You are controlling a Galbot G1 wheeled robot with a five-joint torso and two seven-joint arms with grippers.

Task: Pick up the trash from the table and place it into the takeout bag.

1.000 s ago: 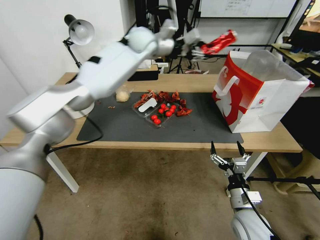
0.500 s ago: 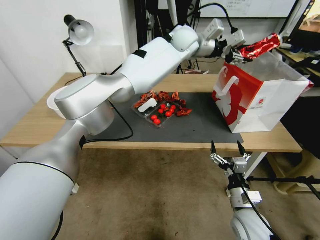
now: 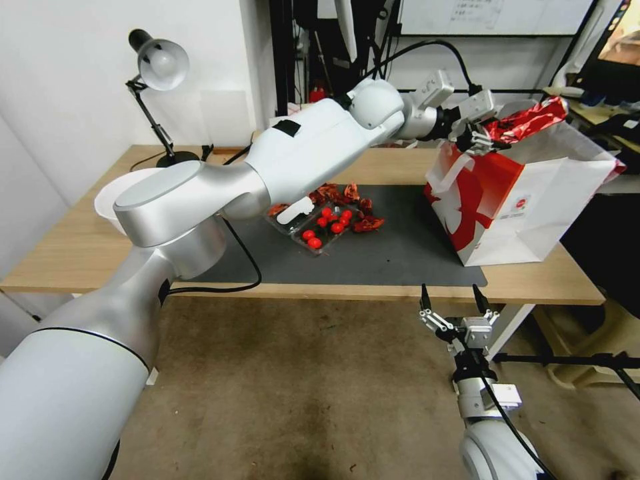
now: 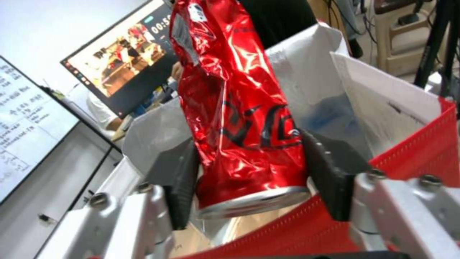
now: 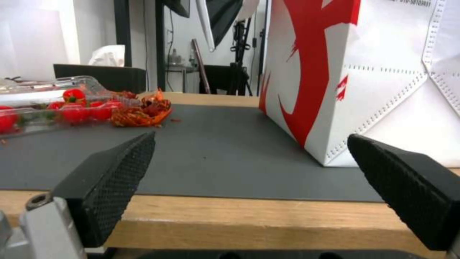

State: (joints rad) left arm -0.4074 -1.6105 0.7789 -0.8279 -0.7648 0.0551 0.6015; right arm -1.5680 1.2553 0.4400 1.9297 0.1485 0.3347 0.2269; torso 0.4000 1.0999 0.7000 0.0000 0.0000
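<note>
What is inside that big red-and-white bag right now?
From the left wrist view, the takeout bag shows its clear liner and a blurry blue shape deep inside. The crushed red can, held by the left tool, hangs over the opening and covers the rest, so the bottom stays hidden.

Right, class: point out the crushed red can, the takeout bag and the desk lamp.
crushed red can [image 4: 239,118]: left wrist view, crumpled middle.
takeout bag [image 3: 527,213]: head view, white side panel.
desk lamp [image 3: 160,63]: head view, shade.
</note>
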